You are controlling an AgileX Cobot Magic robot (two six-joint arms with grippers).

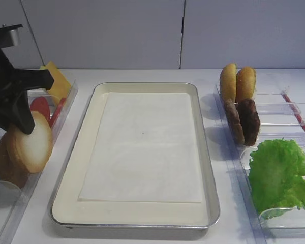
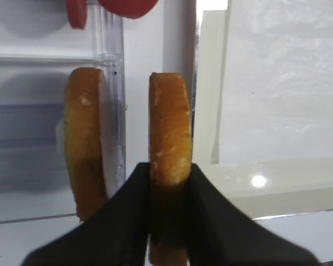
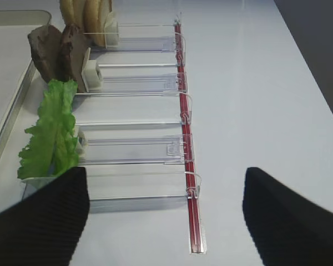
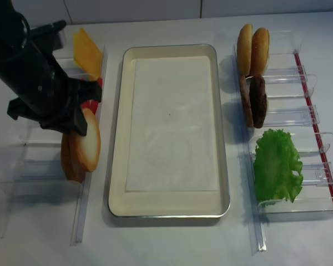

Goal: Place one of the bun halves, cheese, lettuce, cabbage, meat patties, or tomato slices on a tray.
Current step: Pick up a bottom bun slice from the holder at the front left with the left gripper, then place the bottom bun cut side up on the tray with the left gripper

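Tray [image 1: 73,178] holds only its paper sheet, so nothing is placed yet. Left tool [image 2: 169,169] grips 1 bun half [image 1: 34,143] upright by its edge, beside the tray's left rim. Right tool [image 3: 165,202] hangs wide, holding nothing. Carrying over and releasing remain.

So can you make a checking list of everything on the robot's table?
Surface: white table, bare around the bins.
Job's things: tray holds only paper; bun half gripped on edge; other buns, patties, lettuce, cheese, tomato slices in bins.
Clutter: nothing seen.
Grippers: left gripper shut on bun half; right gripper open.
Cables: nothing seen.
Surroundings: white wall.
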